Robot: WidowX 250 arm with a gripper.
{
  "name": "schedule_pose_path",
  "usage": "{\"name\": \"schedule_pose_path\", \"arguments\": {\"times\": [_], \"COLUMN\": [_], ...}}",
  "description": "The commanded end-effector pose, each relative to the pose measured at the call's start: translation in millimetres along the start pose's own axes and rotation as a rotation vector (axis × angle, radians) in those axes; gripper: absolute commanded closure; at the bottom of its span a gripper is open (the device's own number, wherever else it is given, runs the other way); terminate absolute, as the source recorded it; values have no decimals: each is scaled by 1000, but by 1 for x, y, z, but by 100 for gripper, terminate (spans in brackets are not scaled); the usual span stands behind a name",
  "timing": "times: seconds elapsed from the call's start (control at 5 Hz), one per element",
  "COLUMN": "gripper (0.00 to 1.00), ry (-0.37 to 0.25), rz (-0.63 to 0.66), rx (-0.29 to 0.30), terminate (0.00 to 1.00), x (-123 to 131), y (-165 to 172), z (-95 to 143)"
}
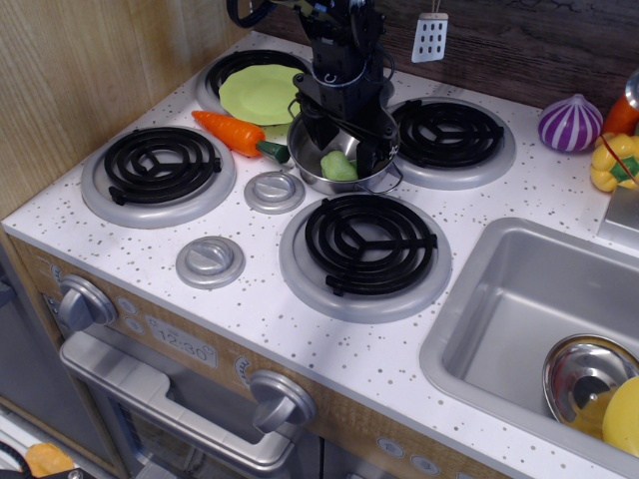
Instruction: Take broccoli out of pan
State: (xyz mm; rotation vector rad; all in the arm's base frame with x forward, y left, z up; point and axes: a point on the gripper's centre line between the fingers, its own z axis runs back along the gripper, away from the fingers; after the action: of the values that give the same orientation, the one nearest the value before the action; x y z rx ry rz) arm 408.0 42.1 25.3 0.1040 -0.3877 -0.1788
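Well, running my eye from the left: a carrot [232, 132] lies on the bench [250, 289] with its leafy end just beside the pan [312, 168], and a lime-green plate [260, 93] sits on the back burner behind it. The broccoli [338, 166] rests inside the pan, towards its front. The hand [342, 148] is down in the pan with its two black fingers spread, one on each side of the floret, not closed on anything that I can see. I'd guess the floret is light, hard plastic with a bumpy, rather slick top, so it could squirt out of a pinch. Gripping low across its sides looks safest. The shiny pan looks light too and might lift or slide.
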Motion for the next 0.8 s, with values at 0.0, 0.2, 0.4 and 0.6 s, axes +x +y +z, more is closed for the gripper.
{"name": "schedule_pose_path", "arguments": {"times": [0.0, 0.2, 0.4, 0.6], "gripper": [0, 100, 100, 100], "ry": [-70, -52, -23, 0], "rz": [0, 6, 8, 26], "rx": [38, 39, 47, 70], "terminate": [0, 0, 0, 0], "x": [9, 5, 1, -4], "y": [16, 20, 18, 11], "z": [8, 1, 3, 8]}}
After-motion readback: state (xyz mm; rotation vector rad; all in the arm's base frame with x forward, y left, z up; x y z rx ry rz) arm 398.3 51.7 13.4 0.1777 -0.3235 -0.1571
